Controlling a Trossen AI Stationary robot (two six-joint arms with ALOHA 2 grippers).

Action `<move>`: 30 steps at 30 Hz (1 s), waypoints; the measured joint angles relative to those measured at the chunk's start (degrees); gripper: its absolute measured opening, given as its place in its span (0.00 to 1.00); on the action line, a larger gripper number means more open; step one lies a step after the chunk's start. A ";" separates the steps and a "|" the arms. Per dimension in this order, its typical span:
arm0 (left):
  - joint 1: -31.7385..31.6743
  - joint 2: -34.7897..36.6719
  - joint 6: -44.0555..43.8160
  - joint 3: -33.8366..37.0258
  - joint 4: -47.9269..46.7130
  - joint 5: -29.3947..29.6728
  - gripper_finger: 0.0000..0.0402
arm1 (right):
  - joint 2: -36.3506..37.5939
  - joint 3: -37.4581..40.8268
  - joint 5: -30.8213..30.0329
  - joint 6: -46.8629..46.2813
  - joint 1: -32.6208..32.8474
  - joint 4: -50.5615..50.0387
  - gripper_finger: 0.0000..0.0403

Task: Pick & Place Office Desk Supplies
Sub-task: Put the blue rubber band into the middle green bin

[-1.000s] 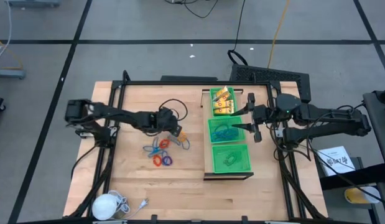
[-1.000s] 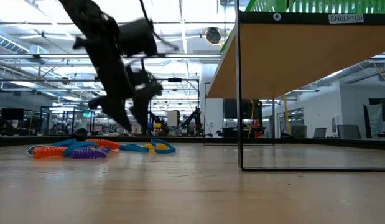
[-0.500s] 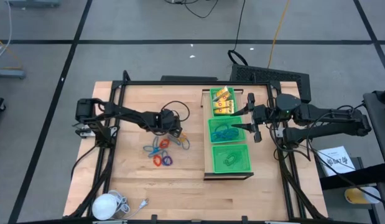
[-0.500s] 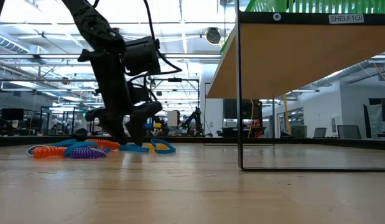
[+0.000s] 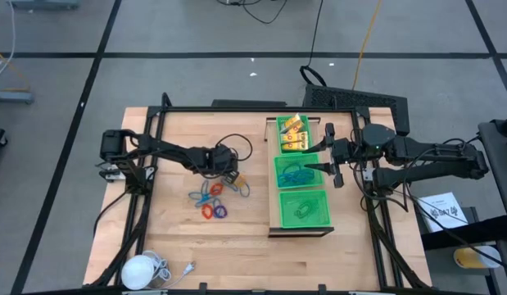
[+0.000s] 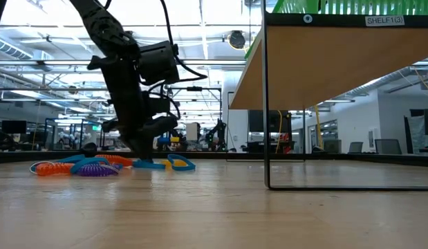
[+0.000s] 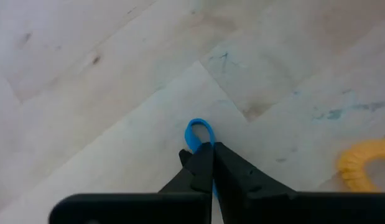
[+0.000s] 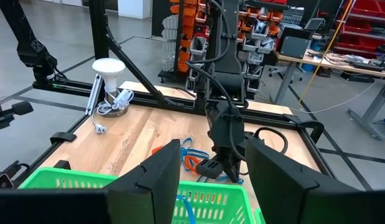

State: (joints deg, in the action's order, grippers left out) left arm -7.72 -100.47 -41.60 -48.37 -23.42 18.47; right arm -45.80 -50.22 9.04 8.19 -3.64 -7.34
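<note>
Left gripper (image 7: 208, 163) fingers clamped on a blue ring (image 7: 198, 134), mostly hidden between them, on the table (image 5: 237, 238); it has descended since earlier. Right gripper (image 8: 208, 186) fingers apart, unchanged above the tray (image 5: 319, 215).

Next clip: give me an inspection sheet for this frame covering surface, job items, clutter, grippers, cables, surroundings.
Surface: wooden table, light scuffs.
Job's things: loose rings lying left of the green mesh tray; yellow packets in its far compartment, blue pieces in the middle one.
Clutter: white round object with cord at the near left corner.
Grippers: left gripper down at the table, shut on a blue ring; right gripper open above the tray's right edge.
Cables: black cable looped at the left arm; cords on the floor beyond.
Surroundings: workshop with shelving; no person seen.
</note>
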 joint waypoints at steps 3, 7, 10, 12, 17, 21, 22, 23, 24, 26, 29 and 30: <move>-0.01 1.53 4.30 -0.72 -0.34 0.15 0.01 | -0.02 0.23 0.00 0.00 0.00 -0.19 0.42; -0.05 6.31 7.17 -0.97 -0.92 3.40 0.01 | 0.00 1.09 0.00 -0.15 0.00 -0.15 0.42; -0.03 11.31 9.60 -1.32 -0.06 5.24 0.01 | -0.01 2.11 0.00 -0.15 0.00 1.35 0.42; 0.19 15.05 11.56 -1.23 0.26 5.85 0.01 | 0.00 2.95 -0.02 -0.17 -0.02 3.46 0.42; 2.16 23.71 19.14 -1.30 5.88 8.38 0.01 | 0.04 4.92 -0.02 -0.04 -0.02 8.97 0.42; 4.86 27.84 29.93 -1.33 14.82 8.36 0.01 | 0.02 7.20 -0.02 0.00 -0.02 14.46 0.42; 5.55 28.23 32.62 -1.34 17.14 8.13 0.01 | 0.02 8.13 -0.02 0.00 -0.02 16.52 0.42; 6.21 28.41 35.51 -1.34 19.84 7.19 0.01 | -0.10 9.09 -0.02 0.00 -0.02 18.87 0.42; 6.76 28.44 38.34 -1.34 22.36 5.98 0.01 | -0.37 10.12 -0.02 0.00 -0.02 21.37 0.42; 7.74 28.40 43.57 -1.34 26.85 2.88 0.01 | -1.29 12.48 -0.02 0.00 -0.02 27.15 0.42; 8.55 28.39 48.35 -1.35 33.88 -2.65 0.01 | -3.64 15.20 -0.02 -1.15 -0.02 34.95 0.42; 8.64 28.39 48.84 -1.35 36.04 -4.45 0.01 | -4.63 15.62 -0.02 -1.99 -0.02 36.79 0.42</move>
State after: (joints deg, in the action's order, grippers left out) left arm 0.93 -72.07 7.24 -49.72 12.62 14.02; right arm -50.43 -34.60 9.02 6.20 -3.66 29.45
